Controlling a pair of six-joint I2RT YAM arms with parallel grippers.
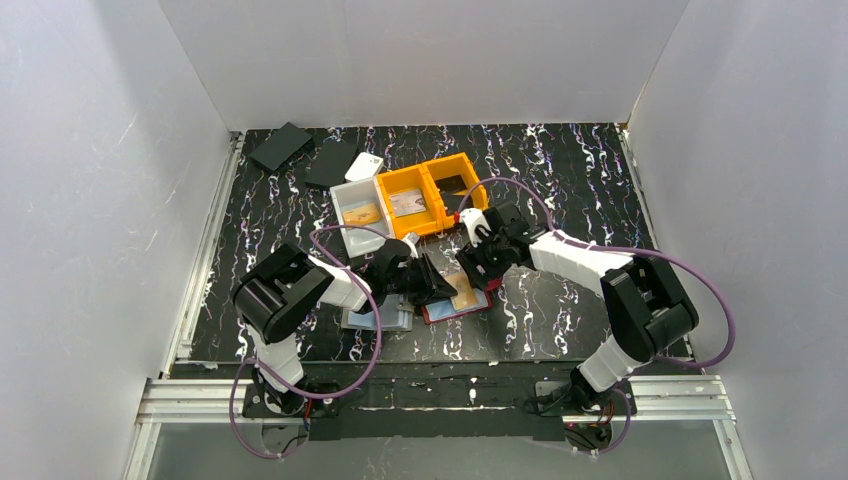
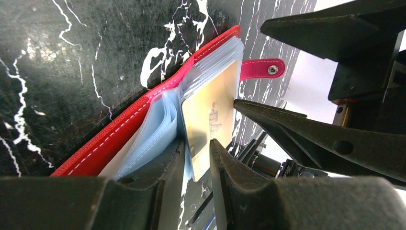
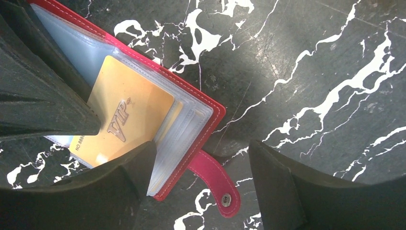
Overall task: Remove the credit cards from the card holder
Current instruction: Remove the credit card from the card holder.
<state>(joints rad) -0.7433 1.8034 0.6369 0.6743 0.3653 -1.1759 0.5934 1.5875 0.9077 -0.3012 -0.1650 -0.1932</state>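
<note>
While the card holder [image 2: 115, 129] lies open on the tabletop [image 3: 311, 72]: it sits near the middle, between the two arms, with its clear sleeves [image 2: 153, 127] fanned up and its snap strap [image 3: 213, 176] flung outward
Gold card [image 3: 124, 120]: in a raised sleeve, marked VIP, and not yet free of the plastic as far as I can tell
Left gripper [image 2: 196, 143]: narrow, one finger on each face of the gold card's lower edge; I cannot tell whether it holds bare card or card and sleeve together
Right gripper [image 3: 201, 146]: wide, holding nothing, its fingers straddling the holder's red edge and strap without pressing on either
Risk, holder comes along: likely the main one; with nothing pinning the cover, a pull by the left gripper could lift or drag the whole holder instead of sliding the card out
Risk, sleeve caught: if plastic is inside the pinch, the card would be locked in its pocket and the sleeve could stretch or tear
Risk, slip: the pinch sits near one edge, so a smooth card could twist or squirt loose
Risk, crowding: both grippers work just beside each other over one leaf, so a closing right finger could knock the left gripper or the card
Safer course: in my judgement, pin the cover first, then pull along the pocket's opening
</note>
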